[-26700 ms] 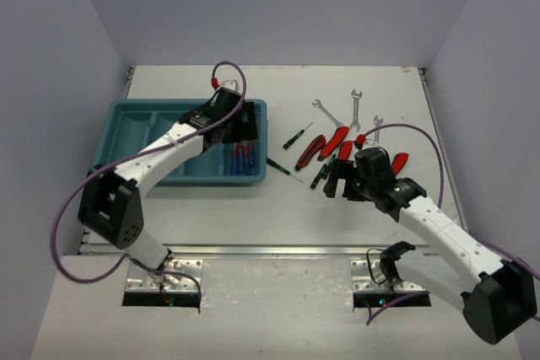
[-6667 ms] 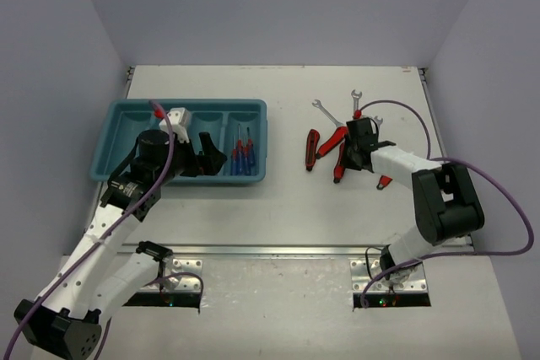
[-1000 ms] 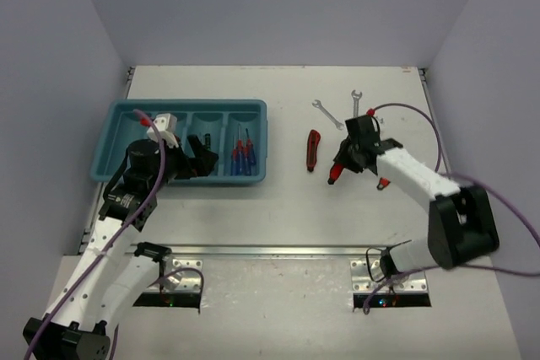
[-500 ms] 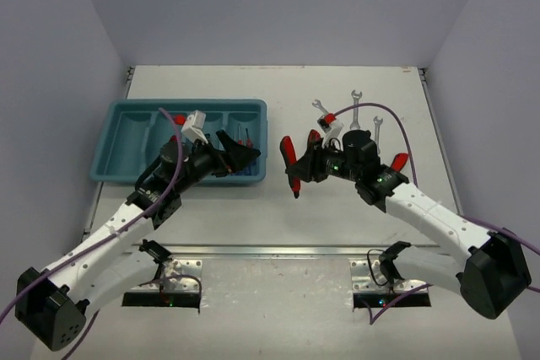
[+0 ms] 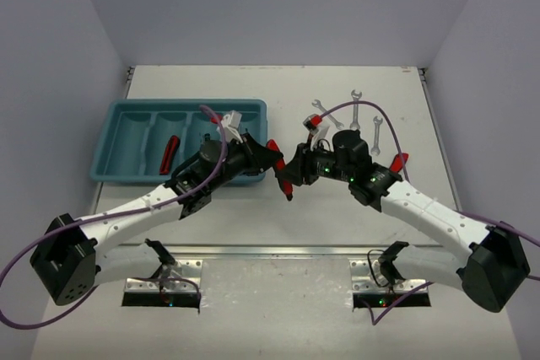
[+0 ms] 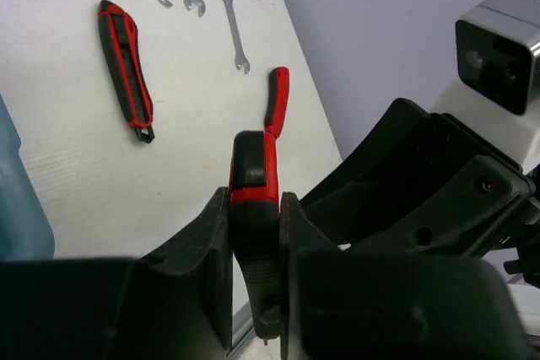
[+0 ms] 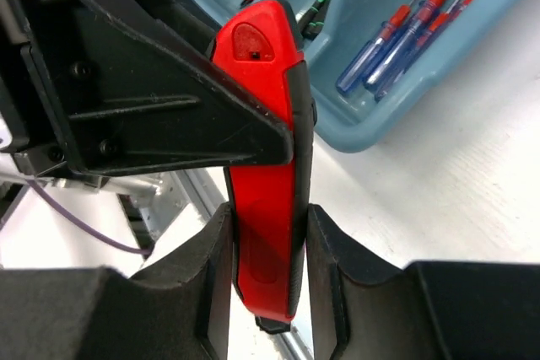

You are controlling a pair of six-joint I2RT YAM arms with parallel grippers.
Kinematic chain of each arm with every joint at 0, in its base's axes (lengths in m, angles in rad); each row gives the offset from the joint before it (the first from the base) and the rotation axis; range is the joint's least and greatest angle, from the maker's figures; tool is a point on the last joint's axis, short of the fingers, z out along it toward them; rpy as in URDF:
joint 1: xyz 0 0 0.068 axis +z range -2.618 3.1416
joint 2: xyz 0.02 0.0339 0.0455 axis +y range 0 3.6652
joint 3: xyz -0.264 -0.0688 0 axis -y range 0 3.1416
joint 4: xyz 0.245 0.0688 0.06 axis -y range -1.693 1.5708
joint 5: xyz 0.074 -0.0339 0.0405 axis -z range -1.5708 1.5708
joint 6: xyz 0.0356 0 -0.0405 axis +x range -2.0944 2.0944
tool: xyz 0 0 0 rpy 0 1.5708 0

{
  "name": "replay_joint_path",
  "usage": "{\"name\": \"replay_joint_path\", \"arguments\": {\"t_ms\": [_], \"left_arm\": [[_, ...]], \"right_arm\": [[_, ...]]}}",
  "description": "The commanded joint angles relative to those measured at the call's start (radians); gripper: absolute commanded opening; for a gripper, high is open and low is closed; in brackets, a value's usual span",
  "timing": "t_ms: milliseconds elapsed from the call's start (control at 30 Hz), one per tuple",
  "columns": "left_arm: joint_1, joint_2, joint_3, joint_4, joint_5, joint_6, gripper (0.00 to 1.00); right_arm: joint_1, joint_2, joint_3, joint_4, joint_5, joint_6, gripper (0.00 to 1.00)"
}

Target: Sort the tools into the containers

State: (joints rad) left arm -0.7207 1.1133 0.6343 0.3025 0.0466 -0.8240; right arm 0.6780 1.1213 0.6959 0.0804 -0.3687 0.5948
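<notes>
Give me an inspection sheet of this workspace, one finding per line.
Surface: white table, tools lying on its right half.
Job's things: teal plastic tray holds a red-and-black utility knife and thin blue-and-red screwdrivers; three silver open-end wrenches and another red-and-black knife lie on the table; red-and-black utility knife held between the arms.
Clutter: nothing seen.
Hands: left hand and right hand both shut on the held knife.
Cables: purple cables loop off both arms.
Surroundings: plain grey walls.

Showed glossy red plastic on utility knives, matt black plastic on fingers (image 6: 207, 250), smooth teal plastic on tray (image 5: 131, 137), bright metal on wrenches (image 5: 355, 110), matt white table (image 5: 337, 225).
</notes>
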Motion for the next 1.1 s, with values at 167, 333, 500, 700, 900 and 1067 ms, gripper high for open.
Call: {"name": "replay_joint_path", "arguments": {"t_ms": [167,333,500,700,900,1067], "left_arm": [[0.118,0.010,0.308,-0.430,-0.405,0.227,0.00],[0.403,0.059,0.480,-0.621,-0.611,0.399,0.00],[0.533,0.190,0.606,-0.693,-0.748,0.598,0.00],[0.612,0.371,0.611,-0.717,-0.751,0.676,0.00],[0.630,0.579,0.667,-0.802,-0.727,0.668,0.00],[0.630,0.591,0.707,-0.850,-0.675,0.645,0.96]], "right_arm": [[0.004,-0.020,0.134,-0.251,0.354,-0.080,0.99],[-0.033,-0.031,0.106,-0.333,0.621,-0.150,0.99],[-0.169,0.011,0.065,-0.318,0.558,-0.114,0.99],[-0.213,0.035,0.060,-0.317,0.508,-0.104,0.99],[-0.216,0.023,0.045,-0.307,0.514,-0.111,0.99],[-0.216,0.031,0.035,-0.284,0.466,-0.106,0.99]]}}
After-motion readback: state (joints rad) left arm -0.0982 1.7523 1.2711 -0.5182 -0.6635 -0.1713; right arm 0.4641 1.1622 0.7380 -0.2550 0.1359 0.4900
